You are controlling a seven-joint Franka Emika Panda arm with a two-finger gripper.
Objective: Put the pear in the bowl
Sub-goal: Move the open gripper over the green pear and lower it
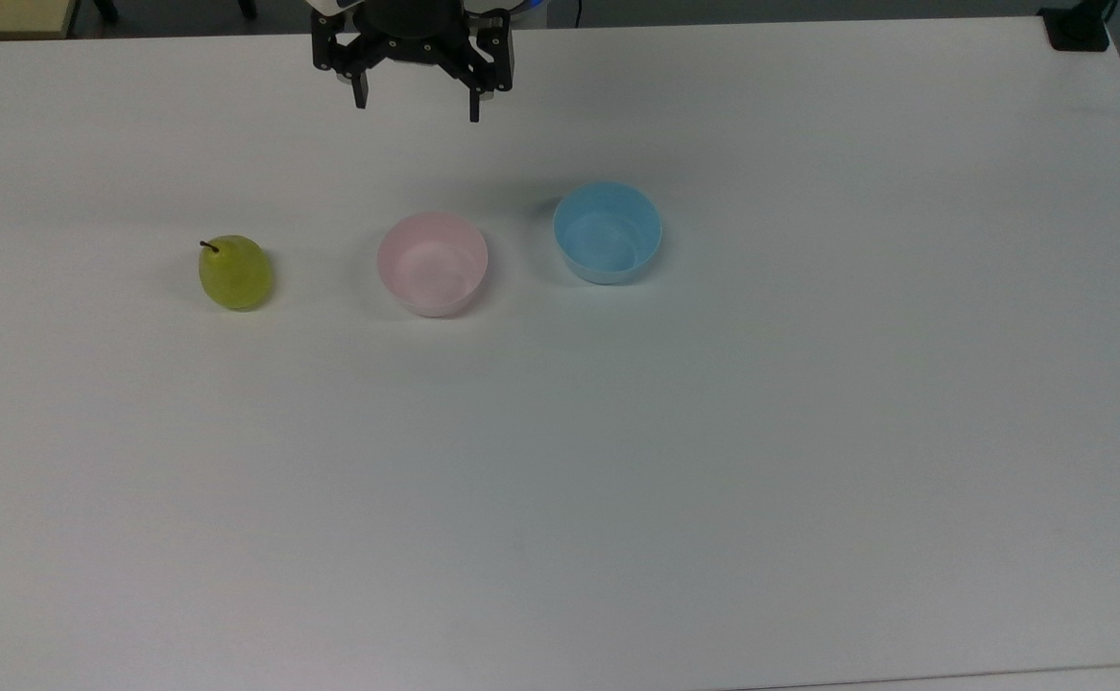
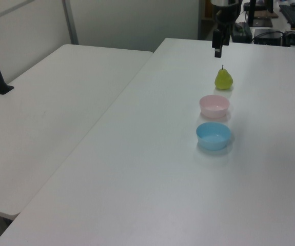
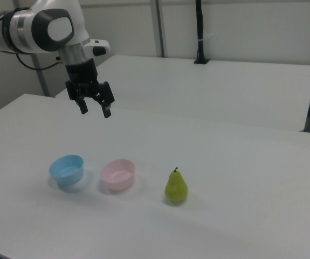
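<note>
The yellow-green pear (image 1: 235, 273) stands upright on the white table, at the top view's left, and is also seen in the side views (image 2: 223, 79) (image 3: 176, 187). The pale pink bowl (image 1: 432, 263) (image 2: 214, 105) (image 3: 118, 174) sits empty beside it, a short gap apart. My gripper (image 1: 417, 107) (image 3: 95, 111) hangs open and empty well above the table, behind the pink bowl in the top view, touching nothing. In the left view the gripper (image 2: 217, 50) only appears to hover above the pear.
A light blue bowl (image 1: 607, 232) (image 2: 213, 136) (image 3: 67, 170) stands empty on the pink bowl's other side. A second white table (image 2: 55, 107) adjoins this one. A black post (image 3: 200, 32) stands on the far table.
</note>
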